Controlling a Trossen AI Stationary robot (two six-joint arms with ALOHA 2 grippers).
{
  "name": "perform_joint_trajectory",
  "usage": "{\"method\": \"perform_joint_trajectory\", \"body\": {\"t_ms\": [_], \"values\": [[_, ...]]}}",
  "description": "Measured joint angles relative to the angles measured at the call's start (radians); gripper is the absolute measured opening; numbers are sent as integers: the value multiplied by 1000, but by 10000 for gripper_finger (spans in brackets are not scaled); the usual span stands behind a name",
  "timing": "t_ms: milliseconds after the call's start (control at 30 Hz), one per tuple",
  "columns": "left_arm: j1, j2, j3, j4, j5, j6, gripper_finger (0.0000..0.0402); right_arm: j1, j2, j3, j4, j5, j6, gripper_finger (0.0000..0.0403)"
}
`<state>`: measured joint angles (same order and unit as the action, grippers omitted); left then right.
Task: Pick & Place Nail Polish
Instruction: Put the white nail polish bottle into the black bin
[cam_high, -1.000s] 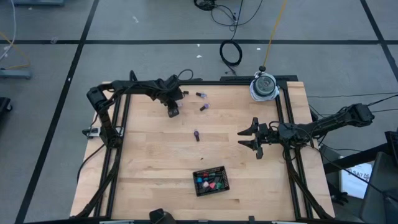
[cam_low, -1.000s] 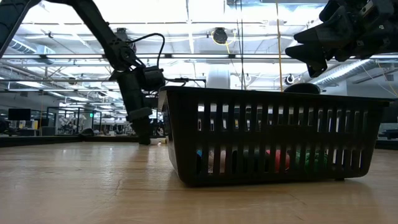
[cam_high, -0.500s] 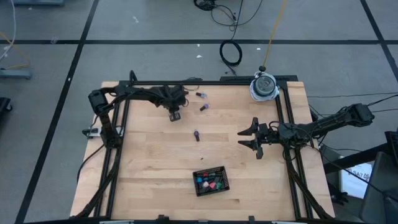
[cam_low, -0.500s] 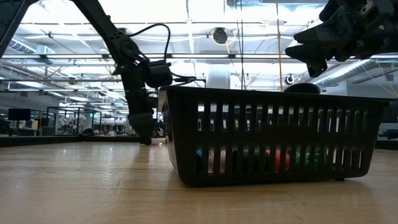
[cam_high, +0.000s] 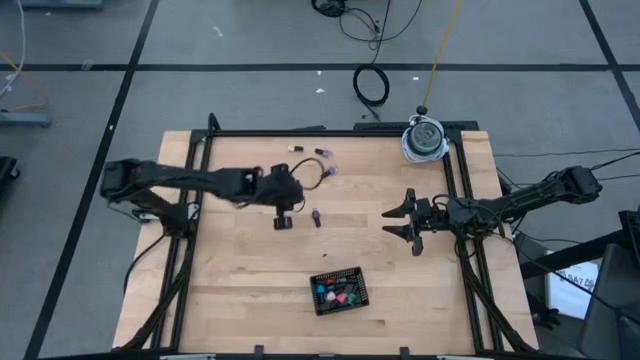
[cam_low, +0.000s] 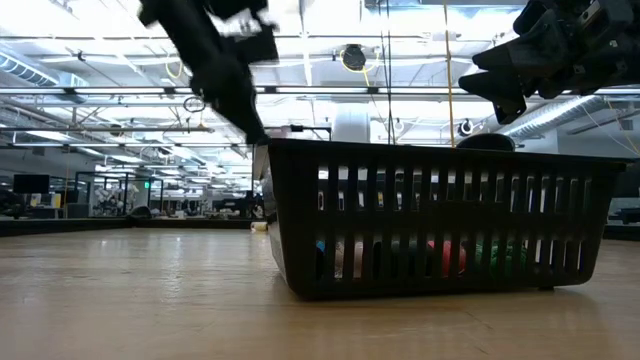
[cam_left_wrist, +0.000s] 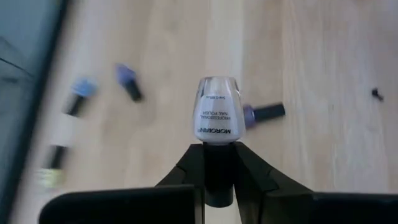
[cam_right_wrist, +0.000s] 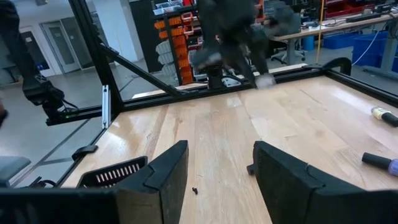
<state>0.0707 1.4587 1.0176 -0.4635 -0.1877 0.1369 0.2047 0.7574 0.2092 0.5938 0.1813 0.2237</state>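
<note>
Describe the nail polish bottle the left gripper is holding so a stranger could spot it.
Over the middle of the wooden table, find the left gripper. Its fingers pinch the dark cap of a pale lilac nail polish bottle, alone off the wood, unlike the purple bottle lying below.

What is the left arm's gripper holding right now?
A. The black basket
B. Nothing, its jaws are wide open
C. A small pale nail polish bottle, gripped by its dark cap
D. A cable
C: in the left wrist view the left gripper is shut on the dark cap of a pale bottle, with other bottles lying on the table below.
</note>
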Motion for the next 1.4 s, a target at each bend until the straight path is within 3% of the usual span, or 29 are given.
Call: {"method": "perform_joint_trajectory", "body": {"t_ms": [167,333,433,567,800,1167,1400], "values": [[-238,-67,0,-7,-206,-43,34,0,0,0,0,0,0,169],[-484,-44,2,13,-395,-31,34,0,0,0,0,0,0,169],[-583,-22,2,10,-509,-86,34,0,0,0,0,0,0,169],[-660,22,3,29,-572,-94,35,0,0,0,6,0,0,169],[-668,133,3,140,-577,-31,35,0,0,0,6,0,0,169],[-562,168,3,-23,-744,-71,35,0,0,0,6,0,0,169],[-518,167,3,6,-850,31,35,0,0,0,6,0,0,169]]}}
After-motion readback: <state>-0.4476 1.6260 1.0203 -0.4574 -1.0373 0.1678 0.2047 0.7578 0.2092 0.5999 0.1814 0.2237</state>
